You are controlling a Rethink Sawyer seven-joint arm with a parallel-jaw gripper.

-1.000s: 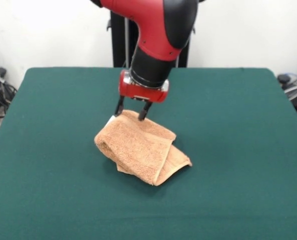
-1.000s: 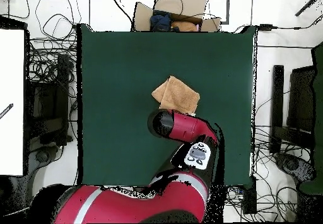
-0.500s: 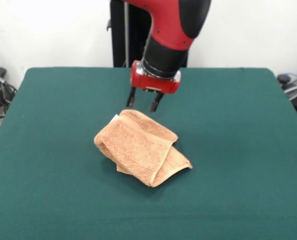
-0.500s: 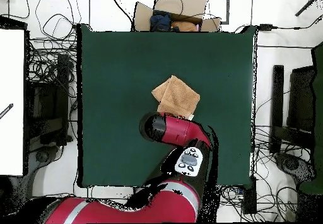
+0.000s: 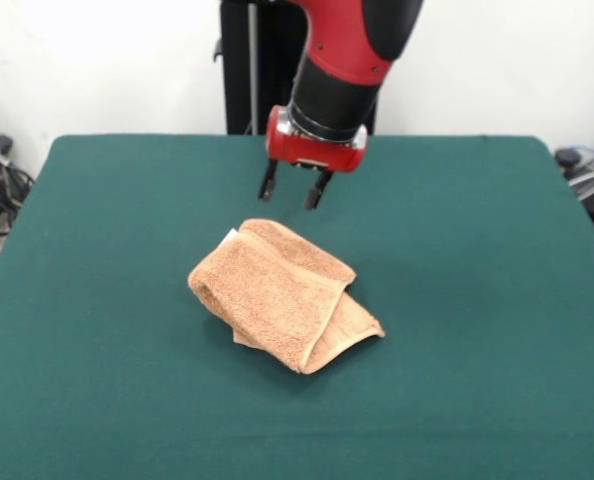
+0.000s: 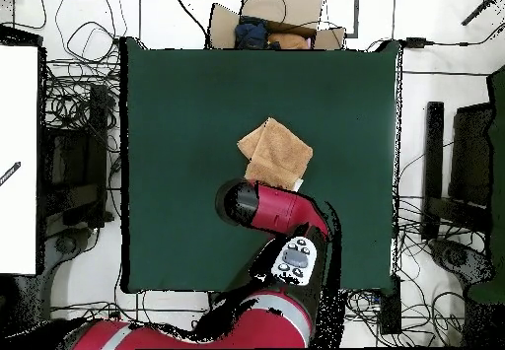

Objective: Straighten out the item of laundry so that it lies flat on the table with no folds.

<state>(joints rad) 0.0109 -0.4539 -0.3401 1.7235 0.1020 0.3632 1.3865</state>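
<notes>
Jaws parted and empty, gripper [image 5: 294,194] hanging in the air above the table [image 5: 97,400] and just behind the far edge of the towel [image 5: 282,295], touching nothing. Below and in front of it, the peach-orange towel in a folded bundle near the table's middle, doubled over at least once, with a thick rolled fold along the near-left edge, a lower layer poking out at the near right, and a sliver of white tag [image 5: 230,236] at the far-left corner. From overhead, much the same story: towel [image 6: 277,152] as a compact, roughly square pad, the red arm [image 6: 271,208] just beside it toward the base, gripper itself hidden beneath the arm. Task judged far from done, every fold still in. Main risks from here: pinching through all layers at once and merely dragging or lifting the whole bundle instead of opening it; closing on the rolled fold rather than a single free corner and tightening the crease; coming down too shallow and slipping off the plush terry; pulling toward the base and bunching the cloth under the arm.
</notes>
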